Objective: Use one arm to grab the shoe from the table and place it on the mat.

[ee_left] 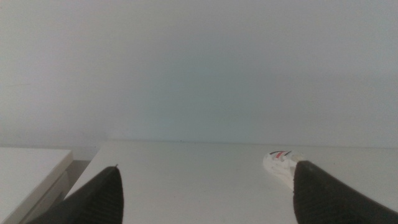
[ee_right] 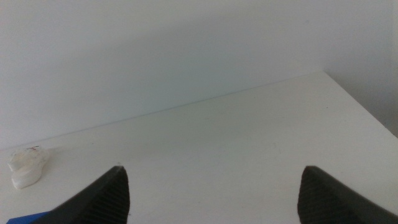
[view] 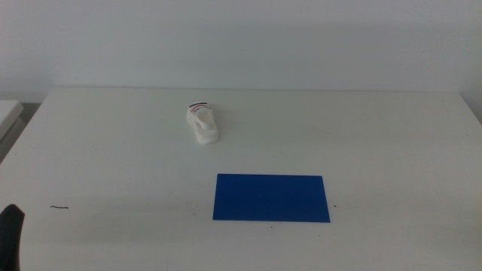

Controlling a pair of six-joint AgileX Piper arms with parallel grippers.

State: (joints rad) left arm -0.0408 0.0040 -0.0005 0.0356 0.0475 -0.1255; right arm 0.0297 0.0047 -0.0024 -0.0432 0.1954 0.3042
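The small white shoe with dark and red straps lies on the white table, towards the back and a little left of centre. The blue mat lies flat in front of it, nearer the front edge and slightly right. The left gripper shows only as a dark tip at the bottom left corner of the middle view. In the left wrist view its jaws stand wide apart and empty, with the shoe far ahead. The right gripper is open and empty; the shoe and a mat corner show there.
A small dark mark lies on the table near the front left. A white ledge stands beyond the table's left edge. The wall rises behind the table's far edge.
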